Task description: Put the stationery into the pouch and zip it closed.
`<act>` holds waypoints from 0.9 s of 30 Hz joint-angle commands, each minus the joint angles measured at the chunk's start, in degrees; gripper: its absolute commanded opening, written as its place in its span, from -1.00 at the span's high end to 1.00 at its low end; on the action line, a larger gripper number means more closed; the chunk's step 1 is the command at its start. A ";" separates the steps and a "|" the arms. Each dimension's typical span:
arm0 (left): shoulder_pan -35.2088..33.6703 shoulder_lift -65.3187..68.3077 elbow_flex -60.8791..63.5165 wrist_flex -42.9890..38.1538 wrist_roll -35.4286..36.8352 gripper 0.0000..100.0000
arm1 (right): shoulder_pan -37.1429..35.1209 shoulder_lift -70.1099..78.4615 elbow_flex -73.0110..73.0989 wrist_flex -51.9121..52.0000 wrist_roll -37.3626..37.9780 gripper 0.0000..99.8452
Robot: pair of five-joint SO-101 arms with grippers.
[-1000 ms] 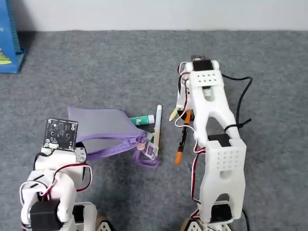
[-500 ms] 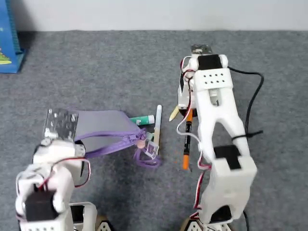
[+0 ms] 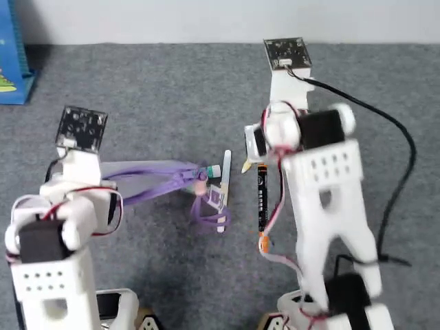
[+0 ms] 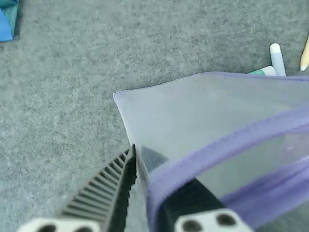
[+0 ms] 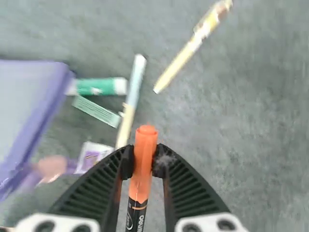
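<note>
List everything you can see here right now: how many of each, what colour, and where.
pouch: one, purple, one end held up by the left gripper
marker: one, black with orange ends, in the right gripper
white pen: one, on the surface by the pouch's zip end
green stick: one, green and white, beside the white pen
yellow pencil: one, on the surface beyond the marker
blue box: one, far left edge
surface: one, grey
left gripper: shut on pouch
right gripper: shut on marker
</note>
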 commanded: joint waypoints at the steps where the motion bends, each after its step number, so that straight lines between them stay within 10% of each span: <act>1: 0.26 5.45 -7.43 2.11 1.14 0.98 | -3.30 -9.19 -0.35 -3.03 0.44 0.98; 27: 0.26 7.91 -8.66 2.46 1.23 0.98 | -15.25 -40.57 42.99 -67.21 -4.57 0.98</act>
